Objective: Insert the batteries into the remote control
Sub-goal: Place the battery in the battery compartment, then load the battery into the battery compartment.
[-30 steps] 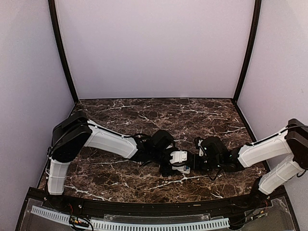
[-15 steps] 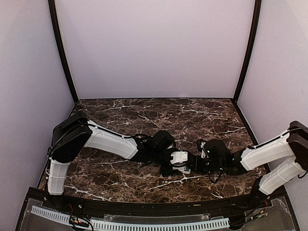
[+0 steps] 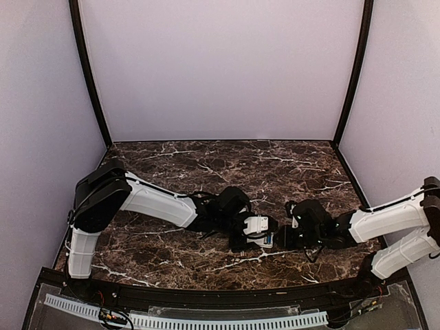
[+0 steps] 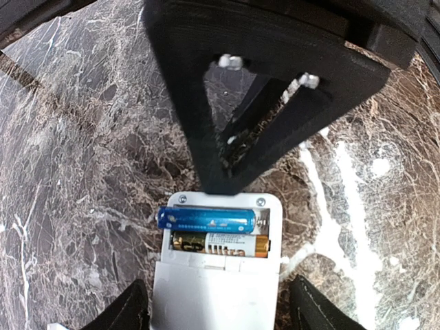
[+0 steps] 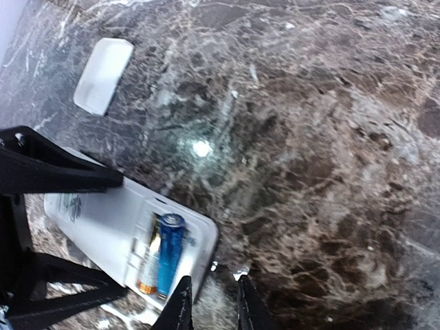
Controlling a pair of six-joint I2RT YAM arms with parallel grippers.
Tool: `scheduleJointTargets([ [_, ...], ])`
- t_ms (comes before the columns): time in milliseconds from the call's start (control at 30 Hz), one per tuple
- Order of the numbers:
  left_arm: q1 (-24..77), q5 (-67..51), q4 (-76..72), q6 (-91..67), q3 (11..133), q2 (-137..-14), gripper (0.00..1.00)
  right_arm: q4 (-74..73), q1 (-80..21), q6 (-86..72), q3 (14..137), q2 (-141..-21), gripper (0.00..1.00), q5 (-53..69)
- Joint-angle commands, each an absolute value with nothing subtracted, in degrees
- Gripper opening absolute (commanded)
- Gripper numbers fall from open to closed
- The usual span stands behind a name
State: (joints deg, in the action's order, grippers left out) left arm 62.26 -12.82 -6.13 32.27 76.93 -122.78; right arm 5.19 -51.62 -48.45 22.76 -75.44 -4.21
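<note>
The white remote control lies back up with its battery bay uncovered, and my left gripper is open around its two long sides. Two batteries lie side by side in the bay. One is blue, with one end overlapping the bay's rim. The other is gold and black. In the top view the remote control sits between the two grippers. My right gripper hangs just beyond the remote's bay end, jaws slightly open with nothing between them. From there the blue battery shows close to its fingertips.
A loose white cover piece lies flat on the dark marble table, beyond the remote in the right wrist view. Lilac walls close in the back and both sides. The arms' bases stand at the near edge.
My right gripper has drawn back to the right, off the remote, and its jaws have parted a little. The blue battery stays in the bay. The left arm has hardly moved.
</note>
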Motion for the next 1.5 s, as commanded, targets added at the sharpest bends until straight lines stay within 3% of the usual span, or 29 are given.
scheduleJointTargets([
  [0,62.3,-11.3,-1.2,33.0,76.9,-123.7,0.69,-1.9,-51.3,-44.9,24.6,-73.1,0.21,-6.6],
  [200,62.4,-11.4,-0.9,33.2,77.0,-123.6,0.7,-5.2,-48.3,-38.3,27.8,-69.7,0.22,-3.5],
  [367,62.3,-11.1,-0.5,33.3,77.0,-123.1,0.71,-5.2,-42.0,-32.8,29.4,-68.3,0.23,6.4],
  [667,60.5,-12.0,0.5,33.9,74.9,-118.2,0.76,-6.2,-33.2,-18.9,36.1,-78.0,0.2,24.0],
  [967,57.8,-16.0,6.7,34.6,73.6,-117.4,0.8,-10.2,-28.0,-14.4,41.1,-82.8,0.3,30.4],
  [1467,57.2,-17.0,7.4,35.9,73.3,-118.7,0.68,-3.4,-28.2,-14.7,38.8,-88.4,0.14,37.4],
])
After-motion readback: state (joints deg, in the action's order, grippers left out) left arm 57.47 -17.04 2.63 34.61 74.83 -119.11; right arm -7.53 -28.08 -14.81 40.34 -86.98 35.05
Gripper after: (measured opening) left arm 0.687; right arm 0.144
